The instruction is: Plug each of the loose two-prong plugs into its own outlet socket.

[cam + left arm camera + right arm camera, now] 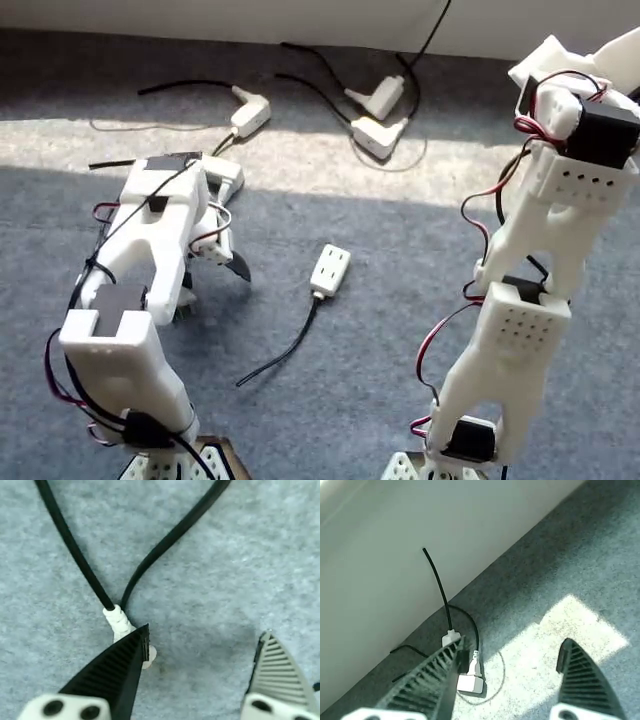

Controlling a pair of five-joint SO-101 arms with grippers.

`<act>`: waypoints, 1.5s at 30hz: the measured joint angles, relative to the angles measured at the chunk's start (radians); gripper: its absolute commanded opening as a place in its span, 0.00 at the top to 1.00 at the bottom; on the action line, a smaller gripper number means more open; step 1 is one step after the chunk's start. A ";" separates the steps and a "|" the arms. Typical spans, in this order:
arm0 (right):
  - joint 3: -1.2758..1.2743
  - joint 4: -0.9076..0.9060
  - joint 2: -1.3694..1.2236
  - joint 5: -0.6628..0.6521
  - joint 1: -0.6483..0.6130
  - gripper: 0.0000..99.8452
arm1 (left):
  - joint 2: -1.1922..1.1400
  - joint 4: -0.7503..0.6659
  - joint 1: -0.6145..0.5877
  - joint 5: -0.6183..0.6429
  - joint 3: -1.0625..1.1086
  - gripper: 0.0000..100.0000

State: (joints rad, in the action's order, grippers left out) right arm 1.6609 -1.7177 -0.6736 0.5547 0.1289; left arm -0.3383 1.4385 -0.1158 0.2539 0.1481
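Quick count from my rig: one socket block [330,270] lies flat on the grey carpet [420,230], slots up, with its black cable [285,350] trailing back toward my arms.

Beyond the socket block, toward the wall [300,18], there are four white cord ends. A lone cord end [250,114] sits beyond it and off to the left. Two more lie beyond it slightly right, the nearer cord end [378,137] and the farther cord end [383,97], just beside each other. From here I can't tell which are plugs and which are sockets.

My left gripper [205,632] is down low at the carpet, near the socket block on its left side. It's spread wide with nothing in it. A fourth white cord end [120,622] lies at the tip of one finger [120,670], half hidden behind it, and two black cords [75,555] run away from that spot.

My right gripper [514,642] is up high, well right of the socket block, gaping wide and empty-handed, looking down at the two paired ends.
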 measured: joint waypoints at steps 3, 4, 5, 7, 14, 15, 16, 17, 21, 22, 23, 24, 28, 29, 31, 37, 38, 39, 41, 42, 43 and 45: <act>0.000 0.000 0.000 0.000 0.000 0.72 | 0.000 0.071 -0.052 -0.052 -0.057 0.66; 0.000 0.000 0.000 0.000 0.000 0.72 | -0.002 0.095 -0.077 -0.072 -0.084 0.66; 0.000 0.000 0.000 0.000 0.000 0.72 | -0.002 0.120 -0.104 -0.092 -0.110 0.66; 0.000 0.000 0.000 0.000 0.000 0.72 | -0.002 0.160 -0.163 -0.126 -0.164 0.66; 0.000 0.000 0.000 0.000 -0.006 0.72 | -0.002 0.192 -0.296 -0.175 -0.221 0.66; 0.000 0.000 0.000 0.000 -0.012 0.72 | -0.002 0.192 -0.296 -0.175 -0.226 0.66; 0.000 0.000 0.000 0.000 -0.017 0.72 | -0.002 0.192 -0.295 -0.175 -0.226 0.66; 0.000 0.000 0.000 0.000 -0.018 0.72 | -0.002 0.192 -0.293 -0.175 -0.226 0.66; 0.000 0.000 0.000 0.000 -0.011 0.72 | -0.003 0.192 -0.218 -0.175 -0.226 0.66; 0.000 0.000 0.000 0.000 -0.011 0.72 | -0.011 0.192 -0.187 -0.169 -0.226 0.66; 0.000 0.000 0.000 0.000 -0.011 0.72 | -0.018 0.192 -0.157 -0.157 -0.226 0.66; 0.000 0.000 0.000 0.000 -0.011 0.72 | -0.023 0.192 -0.123 -0.138 -0.226 0.66; 0.000 0.000 -0.009 0.000 -0.017 0.72 | -0.023 0.201 -0.038 -0.107 -0.221 0.66; 0.000 0.000 -0.009 0.000 -0.017 0.72 | -0.023 0.212 -0.037 -0.104 -0.212 0.66; 0.000 0.000 -0.009 0.000 -0.014 0.72 | -0.023 0.229 -0.048 -0.103 -0.207 0.66; 0.000 0.000 -0.009 0.000 -0.015 0.72 | -0.023 0.252 -0.146 -0.100 -0.183 0.66; 0.000 0.000 -0.009 0.000 -0.015 0.72 | -0.023 0.253 -0.160 -0.100 -0.166 0.66; 0.000 0.000 -0.009 0.000 -0.014 0.72 | -0.023 0.256 -0.173 -0.107 -0.141 0.66; 0.000 0.000 -0.009 0.000 -0.014 0.72 | -0.023 0.258 -0.192 -0.115 -0.092 0.66; 0.000 0.000 -0.009 0.000 -0.014 0.72 | -0.023 0.258 -0.192 -0.115 -0.075 0.66; 0.000 0.000 -0.009 0.000 -0.014 0.72 | -0.023 0.258 -0.192 -0.115 -0.066 0.66; 0.000 0.000 -0.009 0.000 -0.015 0.72 | -0.023 0.258 -0.189 -0.115 -0.064 0.66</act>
State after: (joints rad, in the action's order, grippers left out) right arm 1.6609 -1.7177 -0.6828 0.5547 0.1135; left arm -0.3613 1.6962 -0.3046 0.1389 0.0836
